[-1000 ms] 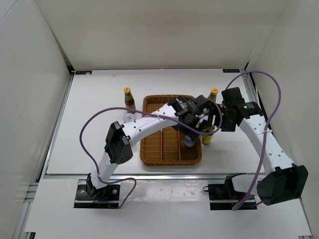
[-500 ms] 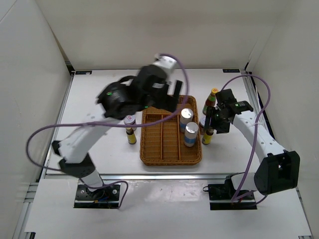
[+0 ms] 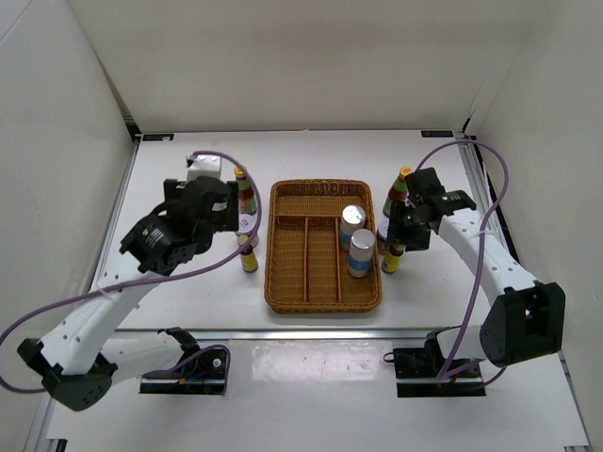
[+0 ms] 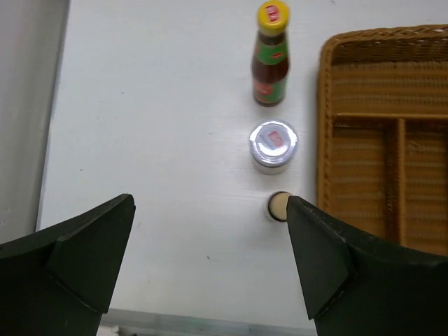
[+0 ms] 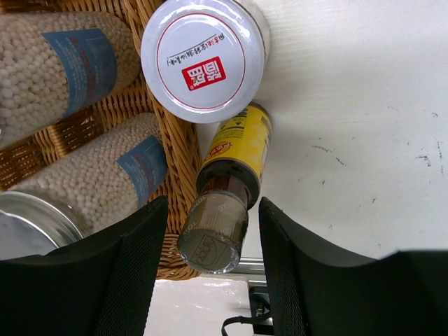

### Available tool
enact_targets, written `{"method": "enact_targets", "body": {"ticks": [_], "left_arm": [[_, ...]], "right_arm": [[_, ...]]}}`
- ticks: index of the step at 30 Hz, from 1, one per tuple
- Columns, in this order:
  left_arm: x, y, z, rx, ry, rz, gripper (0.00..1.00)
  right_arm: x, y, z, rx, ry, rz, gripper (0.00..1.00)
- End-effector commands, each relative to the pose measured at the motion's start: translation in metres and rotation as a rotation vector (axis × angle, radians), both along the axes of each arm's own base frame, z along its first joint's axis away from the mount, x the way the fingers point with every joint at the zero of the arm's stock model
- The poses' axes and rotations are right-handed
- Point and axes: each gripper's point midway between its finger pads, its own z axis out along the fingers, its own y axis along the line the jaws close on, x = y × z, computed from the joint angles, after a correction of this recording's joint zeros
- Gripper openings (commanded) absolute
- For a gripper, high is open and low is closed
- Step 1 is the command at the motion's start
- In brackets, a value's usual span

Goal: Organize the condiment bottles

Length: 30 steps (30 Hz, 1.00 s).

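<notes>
Two silver-lidded shakers [image 3: 352, 218] [image 3: 361, 250] stand in the right compartment of the wicker tray [image 3: 283, 282]. Left of the tray stand a tall red-green bottle [image 4: 270, 56], a white-red-lidded jar [image 4: 274, 143] and a small brown bottle [image 4: 278, 206]. My left gripper [image 4: 210, 210] is open and empty, high above them. My right gripper [image 5: 213, 210] is open, its fingers either side of the second small brown bottle [image 5: 224, 196], just right of the tray. The second jar [image 5: 204, 59] stands behind that bottle. The other tall bottle [image 3: 400, 188] stands behind my right gripper [image 3: 405, 234].
The tray's left and middle compartments [image 3: 306, 259] hold nothing. White enclosure walls stand on the left, back and right. A metal rail [image 3: 283, 331] runs along the near table edge. The purple cables loop above both arms.
My left arm has pulled away from the tray, where it was over a shaker, and swung up and to the left. Both shakers now stand free in the tray. My right gripper stays by the small bottle.
</notes>
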Motion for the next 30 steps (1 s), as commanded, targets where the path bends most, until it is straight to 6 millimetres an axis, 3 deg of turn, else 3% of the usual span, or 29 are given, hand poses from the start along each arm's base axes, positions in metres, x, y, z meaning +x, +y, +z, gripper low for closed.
{"method": "enact_targets", "body": {"ticks": [1, 3, 4, 11, 18, 22, 30], "left_arm": [[-0.001, 0.03, 0.003, -0.05, -0.118, 0.072, 1.0], [-0.002, 0.038, -0.002, -0.084, -0.13, 0.085, 1.0], [-0.003, 0.038, -0.018, -0.079, -0.1, 0.076, 1.0], [-0.006, 0.051, -0.071, -0.041, 0.0, 0.127, 1.0], [-0.007, 0.051, -0.079, -0.046, -0.008, 0.127, 1.0], [-0.007, 0.05, -0.083, -0.045, 0.003, 0.12, 1.0], [-0.008, 0.047, -0.085, -0.075, -0.006, 0.109, 1.0]], "right_arm": [[0.01, 0.0, 0.002, -0.017, -0.028, 0.005, 0.59], [0.01, 0.0, 0.002, -0.017, -0.028, 0.005, 0.58], [0.01, 0.0, 0.0, -0.019, -0.019, 0.005, 0.56], [0.013, -0.001, 0.0, -0.038, -0.004, 0.009, 0.38], [0.011, -0.004, 0.007, -0.051, -0.006, 0.014, 0.14], [0.015, -0.006, 0.033, -0.06, -0.042, 0.028, 0.0], [0.025, -0.008, 0.103, -0.074, -0.165, 0.042, 0.0]]}}
